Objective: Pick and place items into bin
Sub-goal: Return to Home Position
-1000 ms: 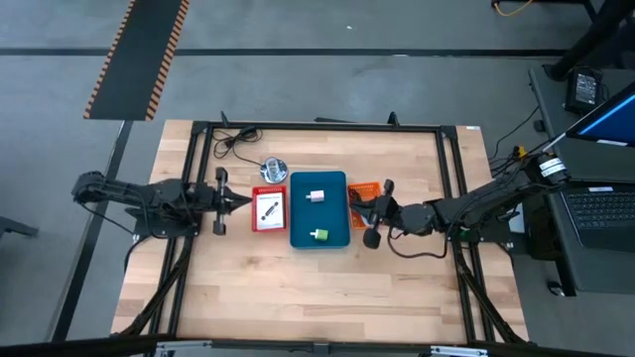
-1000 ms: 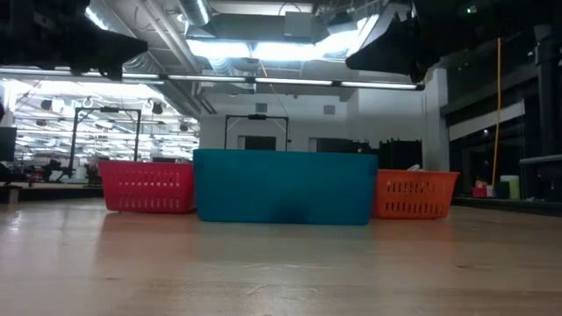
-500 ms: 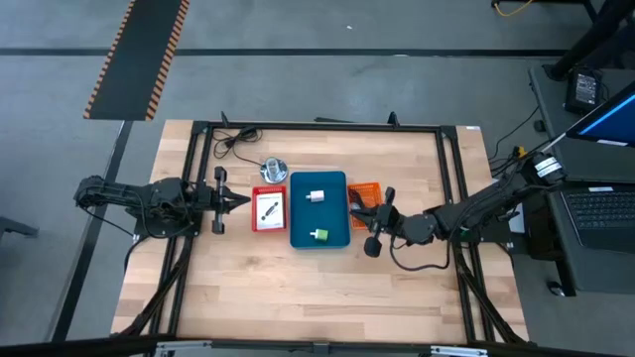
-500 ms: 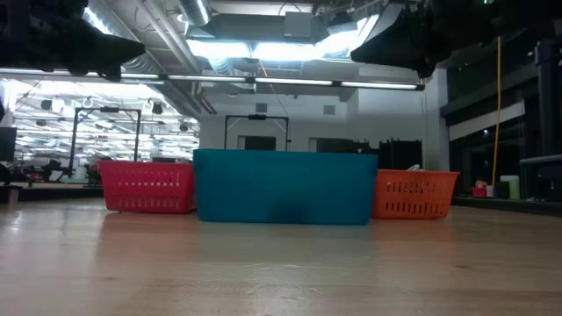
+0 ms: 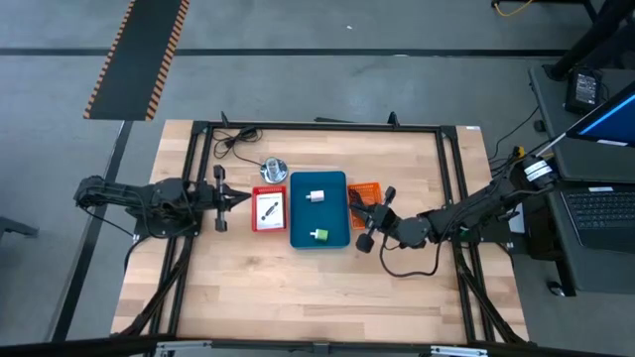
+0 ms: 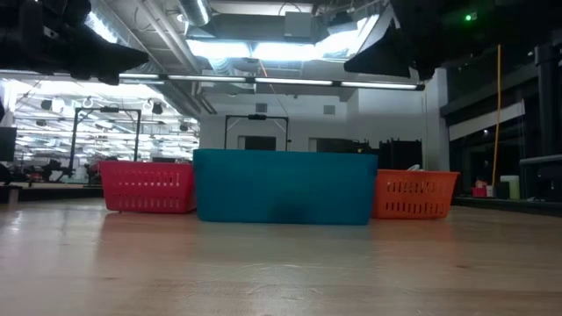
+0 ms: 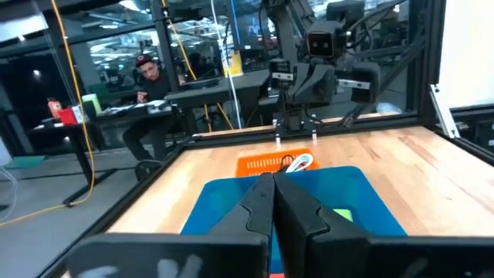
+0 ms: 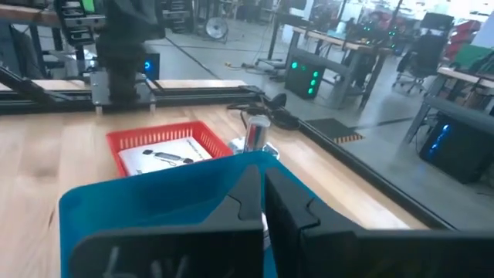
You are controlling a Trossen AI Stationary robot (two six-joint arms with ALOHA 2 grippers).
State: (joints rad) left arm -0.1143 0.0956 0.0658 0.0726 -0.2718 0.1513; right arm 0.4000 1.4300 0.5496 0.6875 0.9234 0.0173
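A blue bin (image 5: 319, 208) stands mid-table and holds a pale block (image 5: 317, 195) and a tiny green cube (image 5: 319, 235). Left of it, a red basket (image 5: 268, 208) holds a white card with black parts (image 8: 164, 157). To its right, an orange basket (image 7: 274, 164) holds a blue-white cable (image 7: 299, 162). My left gripper (image 5: 243, 201) hovers shut and level just left of the red basket, pointing toward the bin. My right gripper (image 5: 354, 207) hovers shut at the bin's right rim, above the orange basket, holding nothing.
A shiny silver round object (image 5: 274, 170) stands behind the red basket, and a black cable (image 5: 233, 139) lies near the far left corner. A dark frame (image 5: 317, 126) rims the table. Bare wood spreads along the near half (image 5: 317, 297). A person sits beyond the table (image 7: 150, 85).
My right gripper has stayed about where it was, and its wrist has turned. It stays shut.
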